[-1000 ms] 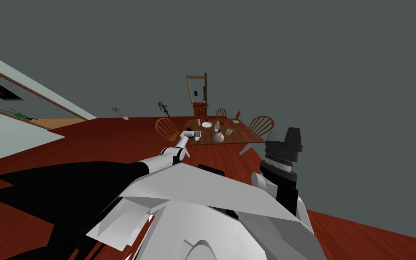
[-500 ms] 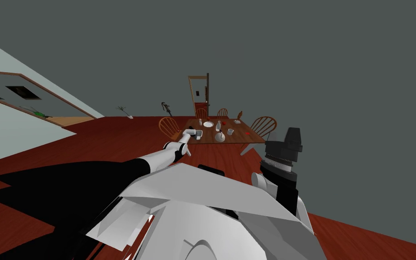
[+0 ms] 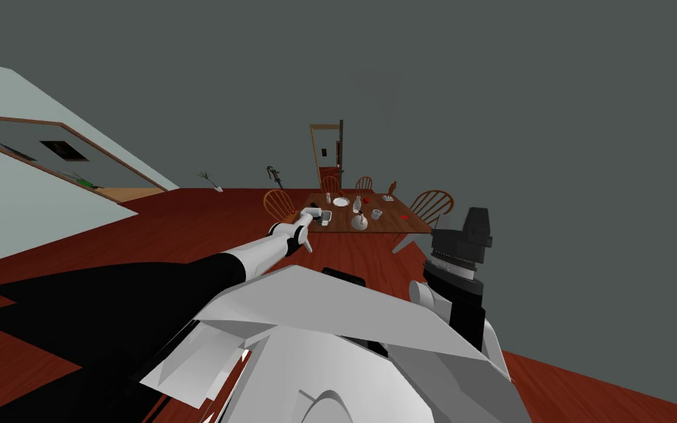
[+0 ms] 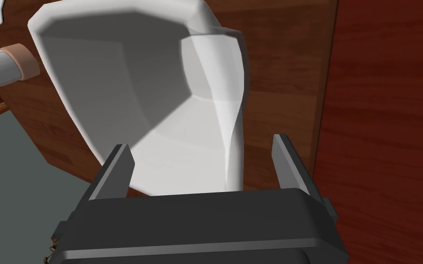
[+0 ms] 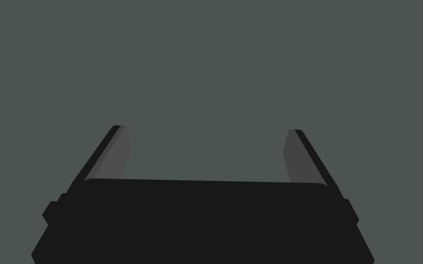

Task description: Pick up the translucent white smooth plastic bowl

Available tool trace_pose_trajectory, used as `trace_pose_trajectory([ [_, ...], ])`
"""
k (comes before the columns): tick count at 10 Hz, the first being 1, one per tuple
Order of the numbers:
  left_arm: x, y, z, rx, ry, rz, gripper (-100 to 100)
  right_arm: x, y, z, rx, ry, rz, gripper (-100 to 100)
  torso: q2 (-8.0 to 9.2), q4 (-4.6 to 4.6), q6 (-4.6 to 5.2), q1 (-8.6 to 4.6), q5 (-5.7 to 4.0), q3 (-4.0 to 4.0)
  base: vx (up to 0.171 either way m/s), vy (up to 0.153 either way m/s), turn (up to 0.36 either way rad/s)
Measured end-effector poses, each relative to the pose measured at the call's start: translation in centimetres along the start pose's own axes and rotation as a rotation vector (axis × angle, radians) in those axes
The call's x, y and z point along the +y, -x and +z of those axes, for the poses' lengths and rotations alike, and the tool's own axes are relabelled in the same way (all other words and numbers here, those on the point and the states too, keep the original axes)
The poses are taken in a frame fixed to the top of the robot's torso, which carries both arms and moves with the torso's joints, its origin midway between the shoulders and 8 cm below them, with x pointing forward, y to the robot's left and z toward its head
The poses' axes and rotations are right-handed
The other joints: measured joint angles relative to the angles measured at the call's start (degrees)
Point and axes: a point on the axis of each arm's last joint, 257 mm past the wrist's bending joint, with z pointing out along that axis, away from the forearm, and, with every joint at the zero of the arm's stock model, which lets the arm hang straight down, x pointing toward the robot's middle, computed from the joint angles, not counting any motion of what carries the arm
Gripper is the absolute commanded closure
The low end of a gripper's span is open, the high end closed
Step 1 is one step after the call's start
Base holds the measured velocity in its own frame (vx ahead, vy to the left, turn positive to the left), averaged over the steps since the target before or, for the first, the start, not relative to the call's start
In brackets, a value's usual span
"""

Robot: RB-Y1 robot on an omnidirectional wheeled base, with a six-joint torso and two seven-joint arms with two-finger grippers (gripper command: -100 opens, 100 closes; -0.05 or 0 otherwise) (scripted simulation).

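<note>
The bowl (image 4: 160, 91) is plain white with smooth faceted walls, and it rests on the brown wooden table (image 4: 279, 68) close to the table's edge. My left gripper (image 4: 201, 156) is open and straddles the bowl's near part. One finger (image 4: 116, 167) is close against the bowl's side, while the other finger (image 4: 286, 156) stands apart from it. In the head view the left arm reaches out to the table's near left corner, with the left gripper (image 3: 313, 214) at the small white bowl (image 3: 325, 214). My right gripper (image 5: 206, 151) is open and holds nothing, raised at my right side (image 3: 476, 220).
The table (image 3: 385, 222) also carries a white plate (image 3: 341, 201), a bottle (image 3: 357, 204), a cup (image 3: 377, 214) and a round white vase (image 3: 359, 223). A bottle with a tan neck band (image 4: 4, 68) lies near the bowl. Wooden chairs (image 3: 278, 203) (image 3: 430, 203) ring the table.
The whole head picture has shifted a little, so I have moved. My left arm has stretched further out and stays at the bowl. The right arm has not moved.
</note>
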Motion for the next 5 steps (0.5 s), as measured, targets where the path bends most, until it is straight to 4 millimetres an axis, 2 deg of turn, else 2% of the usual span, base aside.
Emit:
trace_pose_trajectory([
  [1, 0.11, -0.03, 0.05, 0.000, 0.003, 0.000, 100, 0.00, 0.00, 0.00, 0.000, 0.000, 0.000, 0, -0.04, -0.01, -0.01, 0.01, 0.00, -0.02, 0.000, 0.000, 0.000],
  [5, 0.20, -0.02, 0.08, 0.000, 0.004, -0.001, 100, 0.00, 0.00, 0.00, 0.000, 0.000, 0.000, 0, -0.04, 0.03, 0.00, -0.01, -0.03, -0.01, -0.002, 0.000, 0.002],
])
